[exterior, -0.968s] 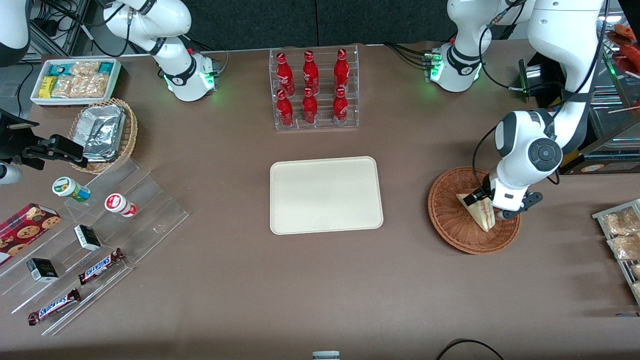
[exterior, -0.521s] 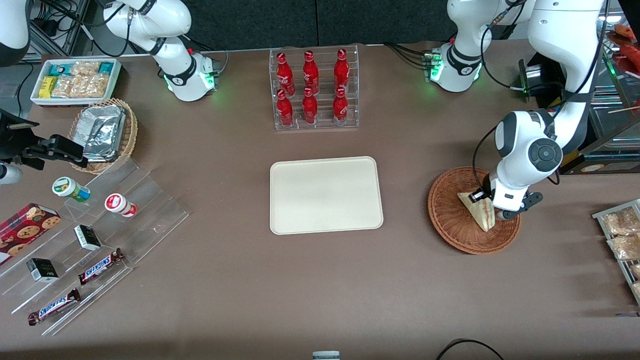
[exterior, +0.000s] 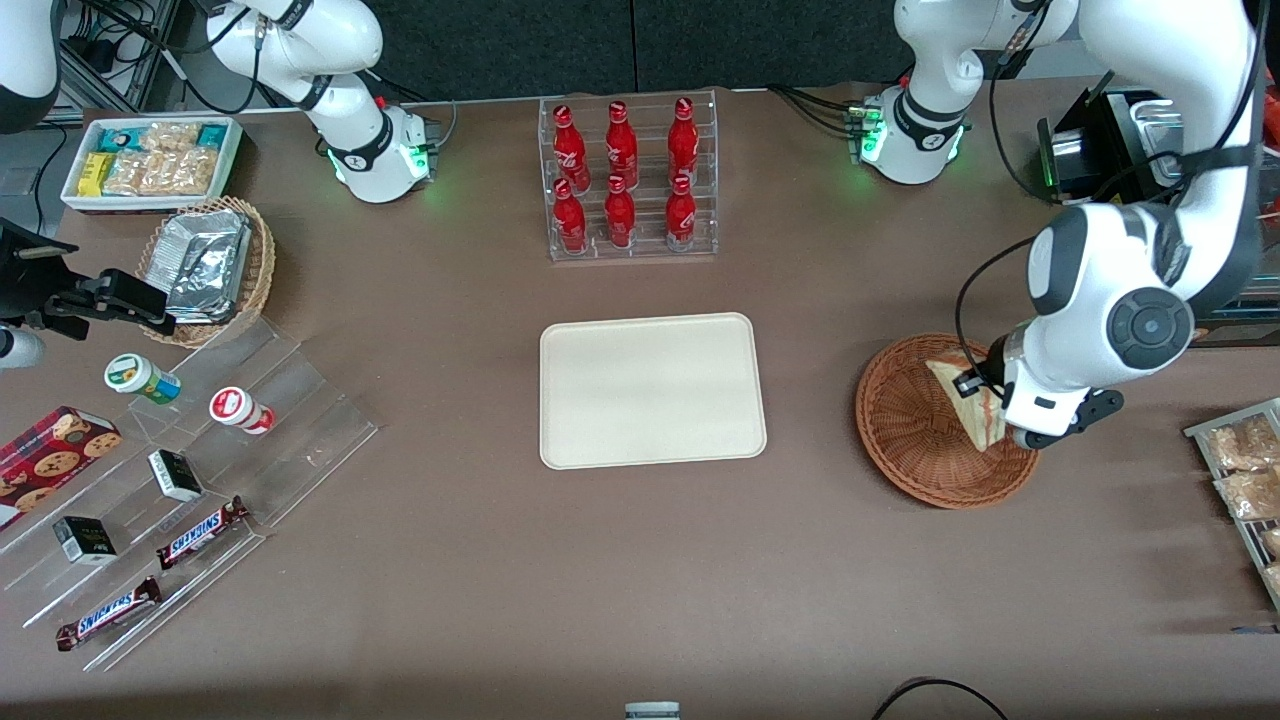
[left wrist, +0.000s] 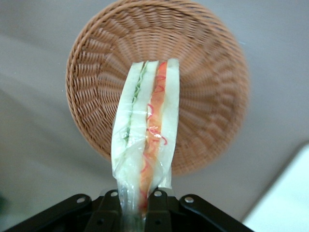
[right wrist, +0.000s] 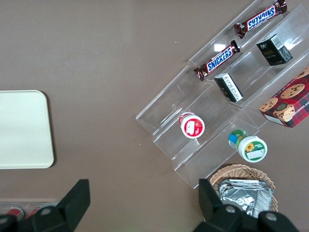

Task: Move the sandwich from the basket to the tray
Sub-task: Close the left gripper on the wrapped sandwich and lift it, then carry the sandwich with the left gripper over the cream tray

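The only print that reads clearly is "SNICKERS", in white-edged blue letters on two brown candy bars [exterior: 203,532] [exterior: 108,612] lying on a clear acrylic step shelf [exterior: 300,440] toward the parked arm's end of the table, well apart from the gripper [exterior: 985,400] over the basket [exterior: 905,430]. The red bottles [exterior: 620,175] carry white script too small to read. The small boxes [exterior: 175,474] bear no legible wording.

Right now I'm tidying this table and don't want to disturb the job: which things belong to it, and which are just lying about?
In use:
- sandwich, lifted above the basket
- gripper, shut on the sandwich
- tray

Lying about:
- red bottles in their rack
- Snickers bars
- foil packs
- cookie box
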Motion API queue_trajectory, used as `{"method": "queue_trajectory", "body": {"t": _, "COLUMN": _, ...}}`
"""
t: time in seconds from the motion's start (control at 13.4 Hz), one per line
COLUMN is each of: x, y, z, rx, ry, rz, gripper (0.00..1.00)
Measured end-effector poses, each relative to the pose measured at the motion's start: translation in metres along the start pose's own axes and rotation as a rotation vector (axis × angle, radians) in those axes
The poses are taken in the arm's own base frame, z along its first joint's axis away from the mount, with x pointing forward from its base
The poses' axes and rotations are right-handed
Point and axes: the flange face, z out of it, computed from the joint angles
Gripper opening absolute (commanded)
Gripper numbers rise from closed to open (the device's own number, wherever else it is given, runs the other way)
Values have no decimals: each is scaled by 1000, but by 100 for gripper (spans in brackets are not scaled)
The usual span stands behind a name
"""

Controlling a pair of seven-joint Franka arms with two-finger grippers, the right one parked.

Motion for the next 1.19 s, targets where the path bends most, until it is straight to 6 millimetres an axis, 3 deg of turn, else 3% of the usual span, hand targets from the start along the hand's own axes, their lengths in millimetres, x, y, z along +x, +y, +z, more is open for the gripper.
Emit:
{"method": "queue_trajectory", "body": {"t": 0.22, "x": -54, "y": 66, "z": -52, "rx": -29, "ry": -1, "rz": 97, "gripper": 0}}
{"method": "queue_trajectory", "body": {"t": 0.45, "x": -113, "y": 136, "z": -50, "rx": -43, "ry": 13, "rz": 220, "gripper": 0}}
{"method": "queue_trajectory", "body": {"t": 0.74, "x": -171, "y": 229, "z": 1, "rx": -72, "ry": 31, "rz": 315, "gripper": 0}}
{"method": "queue_trajectory", "body": {"t": 0.97, "x": -194, "y": 280, "z": 47, "rx": -36, "ry": 24, "rz": 316, "gripper": 0}}
{"method": "queue_trajectory", "body": {"t": 1.19, "x": -202, "y": 322, "z": 91, "rx": -62, "ry": 56, "rz": 314, "gripper": 0}}
